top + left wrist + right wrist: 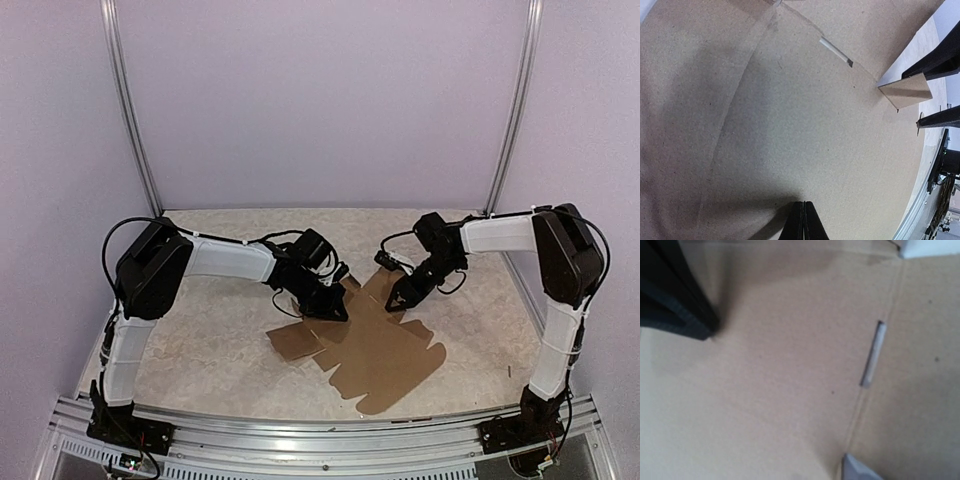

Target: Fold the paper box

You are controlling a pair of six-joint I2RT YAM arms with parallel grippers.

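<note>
- Find the paper box [375,350] lying almost flat in the middle of the table [200,350], between the two arms. No walls raised yet, as far as visible.
- Use the left end effector [335,308] as a hold-down: fingers pressed together with nothing between them, tips down on the far left part of the brown sheet.
- Press just beside a crease line and not on top of it, to get the bend at the score and nowhere else.
- Treat the right end effector [398,300] as spread. See, in the left wrist view, two black fingers apart with a small raised flap [905,91] between them, maybe touching the upper finger but not clamped.
- Judge the step in hand as raising this flap at the far edge of the sheet.
- Close on the flap only deep enough for a firm hold, well away from its corner, to avoid crushing it.
- Turn the flap about its crease, up and inward — avoid pulling sideways, so as not to drag the light sheet from under the left tips.
- Mind the narrow slot [836,51] near the flap — probably meant for a tab, so avoid tearing it.
- Move slowly and expect some spring-back from thin cardboard; go a little past upright before letting go.
</note>
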